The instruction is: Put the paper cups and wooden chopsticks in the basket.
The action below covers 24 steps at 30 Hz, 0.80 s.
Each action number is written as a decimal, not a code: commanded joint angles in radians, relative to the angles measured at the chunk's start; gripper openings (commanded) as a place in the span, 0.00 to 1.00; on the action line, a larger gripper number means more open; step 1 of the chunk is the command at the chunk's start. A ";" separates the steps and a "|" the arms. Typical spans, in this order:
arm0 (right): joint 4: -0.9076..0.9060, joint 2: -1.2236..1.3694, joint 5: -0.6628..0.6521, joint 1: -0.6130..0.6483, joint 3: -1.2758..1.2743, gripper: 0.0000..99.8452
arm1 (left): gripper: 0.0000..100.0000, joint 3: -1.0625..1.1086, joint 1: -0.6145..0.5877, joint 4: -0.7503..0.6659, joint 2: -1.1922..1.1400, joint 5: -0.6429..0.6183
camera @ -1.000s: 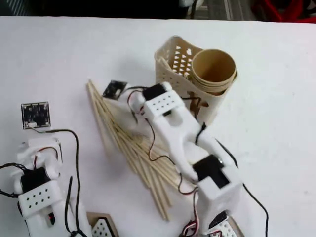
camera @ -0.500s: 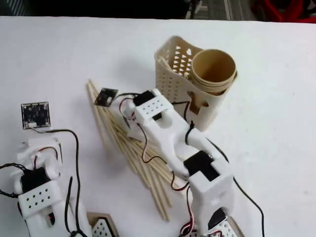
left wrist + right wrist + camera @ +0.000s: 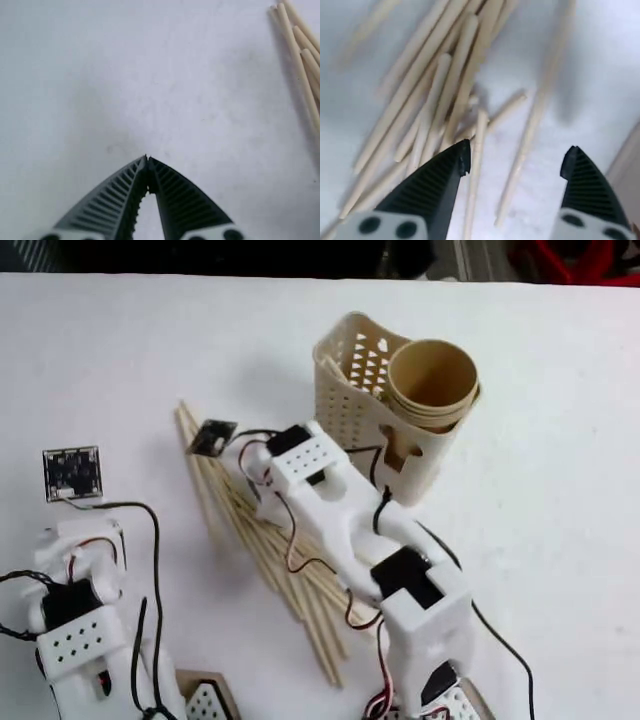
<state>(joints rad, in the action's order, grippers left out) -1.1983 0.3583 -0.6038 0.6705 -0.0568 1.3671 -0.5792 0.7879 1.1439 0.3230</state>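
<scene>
Stock on hand, task part done as we judge it. We enter the paper cups (image 3: 432, 380) as stowed: a nested stack, tan and smooth-walled, with round rims, standing mouth-up at one end of the basket (image 3: 345, 400). The basket is cream plastic with thin walls pierced by rows of small triangular holes, and it stands on the white, matte worktop (image 3: 560, 500). We list the wooden chopsticks (image 3: 262, 535) as outstanding. They are pale bare wood, slender round sticks, many in number, lying in a loose crossed fan flat on the worktop just beside the basket, and a few more are already in the basket. The right end effector (image 3: 517, 160) hangs low over this heap with its jaws spread wide and gripping nothing. Its ribbed black fingers (image 3: 437, 180) straddle a few sticks, so we read the step in hand as a further pick of chopsticks. The left end effector (image 3: 147, 165) is closed tip to tip on nothing, above bare worktop, with the ends of a few sticks near it. We expect the thin, smooth sticks to roll or slip when pinched.
</scene>
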 commanded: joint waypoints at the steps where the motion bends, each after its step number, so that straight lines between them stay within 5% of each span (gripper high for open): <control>1: -0.002 -0.008 0.025 0.010 0.012 0.29 | 0.02 -0.008 -0.002 -0.023 0.016 -0.002; 9: 0.076 0.096 0.023 -0.054 0.014 0.29 | 0.02 -0.008 -0.002 -0.023 0.016 -0.002; 17: 0.028 0.116 0.023 -0.058 0.064 0.03 | 0.02 -0.008 -0.002 -0.023 0.016 -0.002; 24: -0.001 0.097 -0.006 -0.077 0.072 0.02 | 0.02 -0.008 -0.002 -0.023 0.016 -0.002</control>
<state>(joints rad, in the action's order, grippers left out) -1.1584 0.4733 -0.5838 0.6045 0.0000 1.3671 -0.5823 0.7879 1.1439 0.3230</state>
